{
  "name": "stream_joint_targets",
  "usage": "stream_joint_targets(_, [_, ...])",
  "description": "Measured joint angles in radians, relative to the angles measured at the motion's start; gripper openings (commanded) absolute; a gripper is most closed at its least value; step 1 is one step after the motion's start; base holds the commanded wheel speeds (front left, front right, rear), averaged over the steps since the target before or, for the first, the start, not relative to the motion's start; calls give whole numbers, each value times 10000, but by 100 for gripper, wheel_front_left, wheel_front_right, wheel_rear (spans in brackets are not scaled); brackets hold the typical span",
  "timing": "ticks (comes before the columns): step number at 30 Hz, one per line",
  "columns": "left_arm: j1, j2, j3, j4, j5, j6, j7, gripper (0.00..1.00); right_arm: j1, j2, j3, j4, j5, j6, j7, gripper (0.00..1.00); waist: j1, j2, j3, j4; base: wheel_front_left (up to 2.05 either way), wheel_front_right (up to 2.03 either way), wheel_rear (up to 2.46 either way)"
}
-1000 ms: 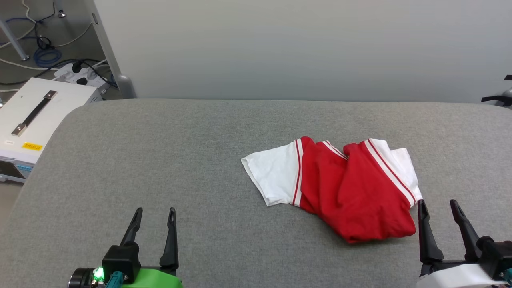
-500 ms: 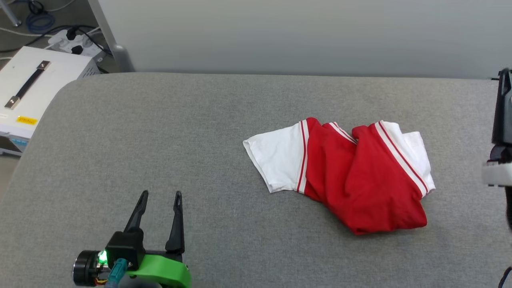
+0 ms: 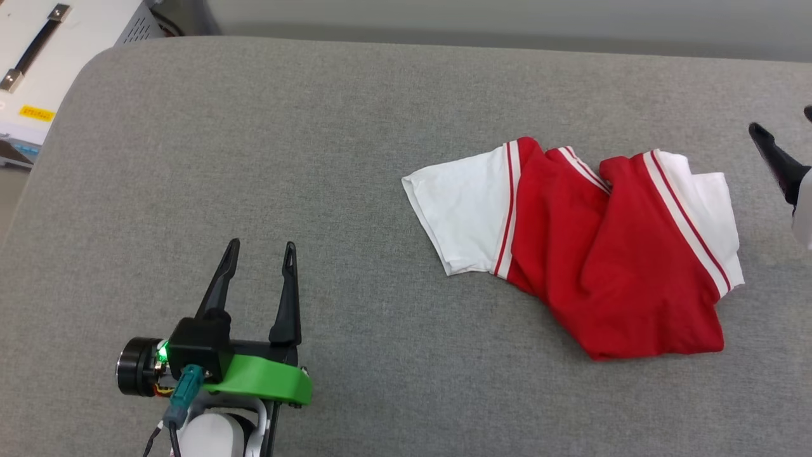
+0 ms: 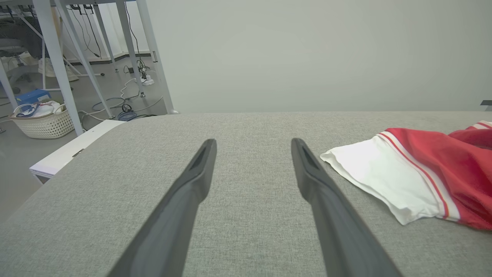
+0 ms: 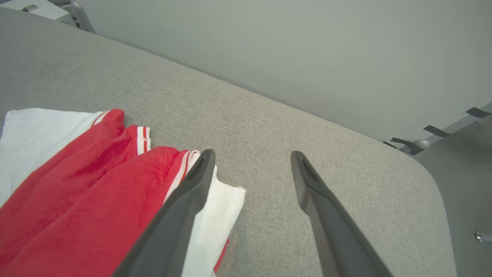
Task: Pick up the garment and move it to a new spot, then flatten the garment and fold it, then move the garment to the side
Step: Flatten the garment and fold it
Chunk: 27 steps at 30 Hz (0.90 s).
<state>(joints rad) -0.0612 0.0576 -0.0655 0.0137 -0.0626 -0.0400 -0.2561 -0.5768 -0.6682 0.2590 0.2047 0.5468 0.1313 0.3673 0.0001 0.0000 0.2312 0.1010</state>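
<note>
A crumpled red-and-white garment [image 3: 609, 254] lies on a grey counter [image 3: 317, 127]. The left fingers [image 3: 287, 298] and right fingers [image 5: 190, 192] are spread apart, empty.

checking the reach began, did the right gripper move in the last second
Yes, the right gripper went forward, from the garment's near red corner to beside its far white sleeve.

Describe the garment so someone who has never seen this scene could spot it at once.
A grey padded table spans the head view. On its right half, near the right gripper and far from the left gripper, lies the garment, crumpled. Its bright red body, white sleeves and red-white striped trim set it apart from the grey cloth and dark grippers.
</note>
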Motion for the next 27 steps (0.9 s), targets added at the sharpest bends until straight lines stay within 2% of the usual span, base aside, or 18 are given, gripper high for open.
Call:
stream_joint_targets(4, [-227,-8,-130,-54,-2,2,0,100,-339,-593,731,489,966,0,1680,100,0,0,408,156,0,0,0])
stream_joint_targets(9, [-520,-17,-324,-136,-67,69,0,100,-804,-732,1429,1076,1551,0,3049,100,0,0,946,388,0,0,0])
stream_joint_targets(16, [-866,-23,-633,-174,-267,276,0,100,-1172,-639,2165,2178,1530,-4,3411,100,1,0,1637,762,0,0,0])
stream_joint_targets(21, [-897,-25,-686,-157,-326,380,2,100,-1245,-729,2318,2708,1720,-6,3492,100,-1,0,1897,1048,0,0,0])
stream_joint_targets(22, [-896,-25,-679,-151,-326,403,2,100,-1259,-752,2324,2754,1793,0,3438,38,-2,0,1921,1086,0,0,0])
stream_joint_targets(23, [-895,-25,-652,-138,-326,416,0,100,-1269,-773,2341,2784,1801,2,3290,0,-1,0,1923,1102,0,0,0])
stream_joint_targets(27, [-890,-25,-558,-98,-324,449,0,100,-1278,-757,2416,2884,1808,0,2385,0,-1,0,1796,1058,0,0,0])
